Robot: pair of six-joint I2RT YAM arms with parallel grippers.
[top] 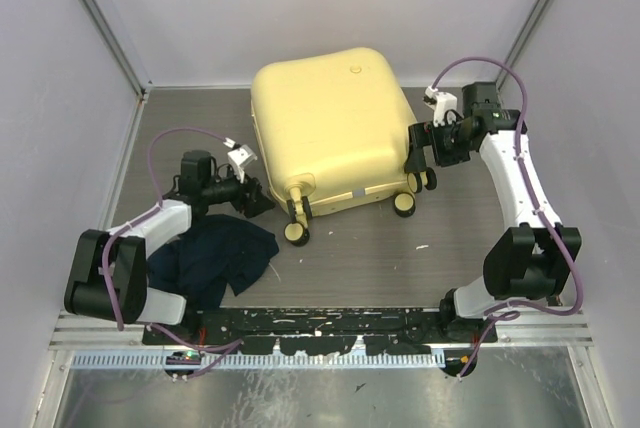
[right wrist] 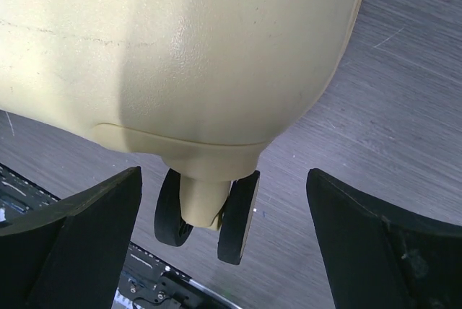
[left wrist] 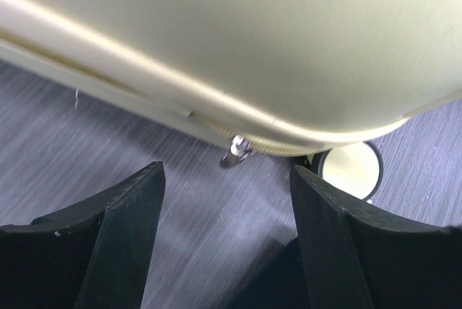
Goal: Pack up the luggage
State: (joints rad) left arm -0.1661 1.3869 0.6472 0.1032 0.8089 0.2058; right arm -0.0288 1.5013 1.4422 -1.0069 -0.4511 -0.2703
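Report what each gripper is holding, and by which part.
Nothing is held. The left gripper stands open before the zipper pull of the suitcase; the right gripper stands open around a caster wheel, its fingers clear of it.

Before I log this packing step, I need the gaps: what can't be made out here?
Suitcase inside: every view, closed shell hides it.
Dark cloth: top view, left arm covers part; garment type unclear.
Zipper pull: left wrist view, blurred.
Suitcase top: right wrist view, cut by the frame edge.
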